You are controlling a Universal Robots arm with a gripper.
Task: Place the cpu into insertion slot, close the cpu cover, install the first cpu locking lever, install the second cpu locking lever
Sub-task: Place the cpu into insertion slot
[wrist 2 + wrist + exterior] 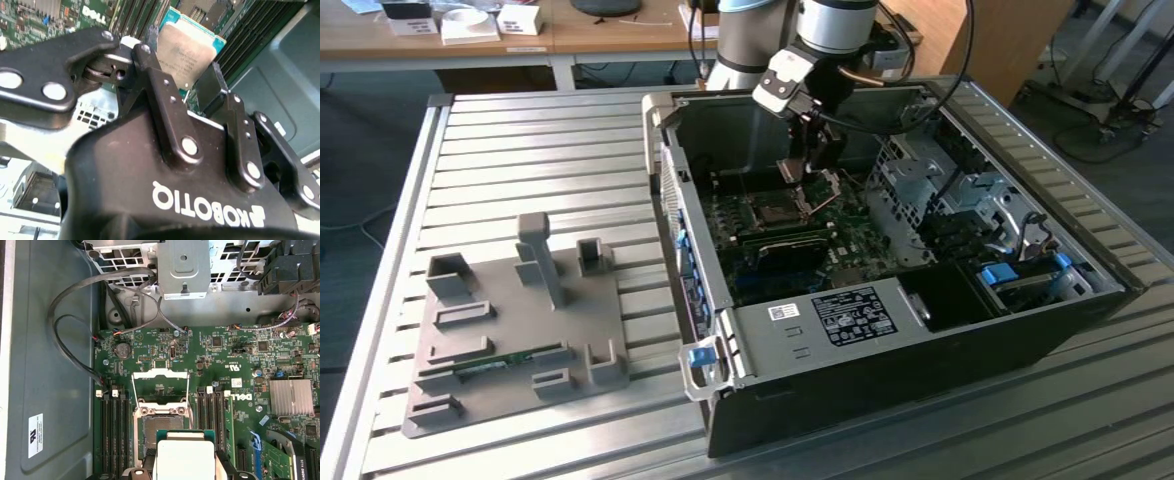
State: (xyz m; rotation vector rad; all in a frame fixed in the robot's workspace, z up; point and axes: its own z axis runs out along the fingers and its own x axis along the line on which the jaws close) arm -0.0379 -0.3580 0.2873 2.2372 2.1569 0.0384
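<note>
1. cpu (192, 47): it hangs between the fingers of the gripper (184, 54), over the green motherboard (240, 365) inside the open computer case (907, 340). Its dull metal top faces the camera in the second wrist view.
2. Pincer: the two fingers bear on opposite edges of the chip, so the gripper looks clamped on the cpu. One contact is partly hidden, so this is a judgement rather than a plain sighting.
3. Place: in the first wrist view the chip hangs close over the insertion slot (161, 429), not yet seated in it. The socket lies bare between banks of long black memory slots (112, 430).
4. Cover: the cpu cover (160, 373) is swung up off the socket, so the frame leaves the opening free.
5. Handling, as a judgement:
   - The chip should be light, stiff and flat.
   - Its smooth metal lid is probably slippery, and its green rim is thin.
   - The underside contacts and the socket pins are the fragile parts.
   - The sound hold is the one seen here: two opposite edges, kept level, with only a modest squeeze.
</note>
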